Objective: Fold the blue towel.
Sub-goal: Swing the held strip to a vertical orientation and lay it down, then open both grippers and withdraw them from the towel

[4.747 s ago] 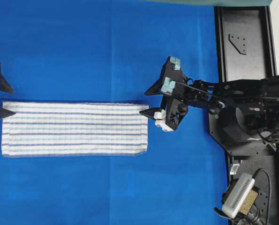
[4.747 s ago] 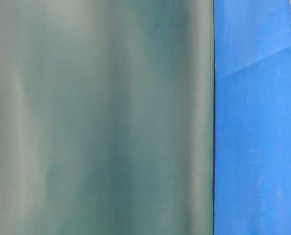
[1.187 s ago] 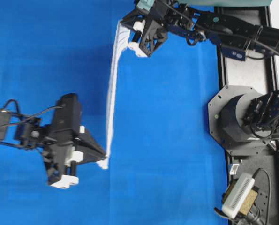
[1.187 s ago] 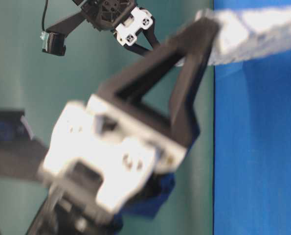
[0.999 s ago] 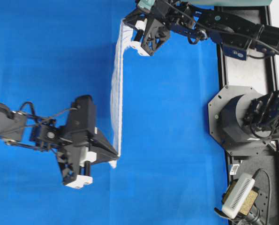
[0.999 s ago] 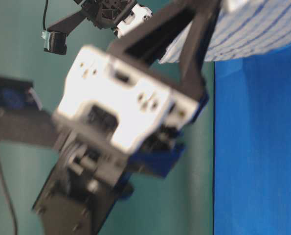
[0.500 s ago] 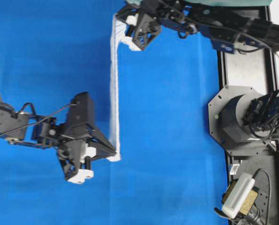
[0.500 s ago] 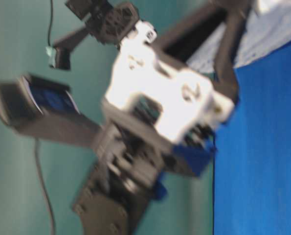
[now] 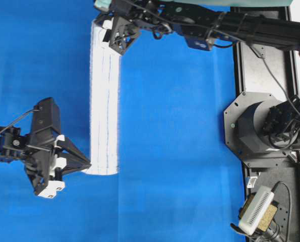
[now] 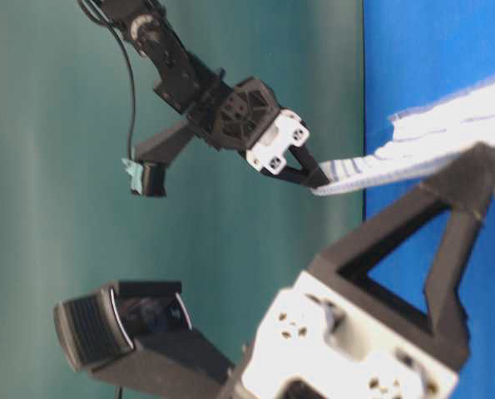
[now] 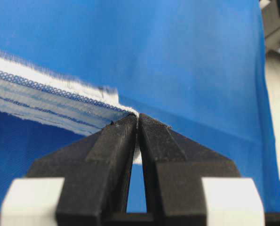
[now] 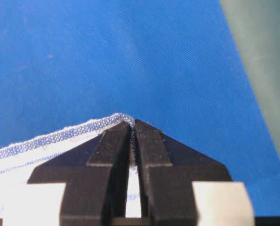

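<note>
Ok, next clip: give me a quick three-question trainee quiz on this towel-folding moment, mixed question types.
1. True or false: the left gripper is open and clear of the blue towel.
2. Multiple choice: in the overhead view, the towel runs (A) as a strip from top to bottom, (B) flat from left to right, (C) bunched in a heap.
3. Short answer: what does the right gripper hold?

Key
1. False: its jaws are shut on a towel corner.
2. A
3. The towel's far end, pinched at a corner, as the right wrist view shows.
</note>
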Tool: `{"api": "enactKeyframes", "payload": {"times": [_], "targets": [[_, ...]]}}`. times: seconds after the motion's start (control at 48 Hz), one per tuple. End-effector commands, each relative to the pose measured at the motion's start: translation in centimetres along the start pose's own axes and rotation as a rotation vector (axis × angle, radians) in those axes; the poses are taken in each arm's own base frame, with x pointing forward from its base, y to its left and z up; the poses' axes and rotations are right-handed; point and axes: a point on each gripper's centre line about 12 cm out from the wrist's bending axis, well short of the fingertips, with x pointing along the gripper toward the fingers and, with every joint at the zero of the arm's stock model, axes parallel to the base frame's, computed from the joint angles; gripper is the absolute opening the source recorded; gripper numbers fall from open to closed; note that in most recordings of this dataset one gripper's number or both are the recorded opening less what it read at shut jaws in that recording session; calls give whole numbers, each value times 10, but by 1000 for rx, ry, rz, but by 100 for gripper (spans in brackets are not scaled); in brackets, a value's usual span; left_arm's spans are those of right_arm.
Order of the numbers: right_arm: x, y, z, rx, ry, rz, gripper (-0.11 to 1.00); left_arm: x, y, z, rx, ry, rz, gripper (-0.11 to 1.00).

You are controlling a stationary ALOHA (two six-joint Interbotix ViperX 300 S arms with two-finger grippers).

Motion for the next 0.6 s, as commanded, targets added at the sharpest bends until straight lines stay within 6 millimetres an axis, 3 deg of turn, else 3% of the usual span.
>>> {"api": "enactKeyframes", "payload": {"times": [0.0,0.354,0.583], "targets": [[-3,-1,16,0,-46,-2,13,-9,-14,7,6,-28,-40,3],[6,5,10,-13,-29,9,13,-3,-4,0,5,-9,-12,3],[22,10,3,-21,-27,17,14,1,3,-5,3,4,6,7]]}}
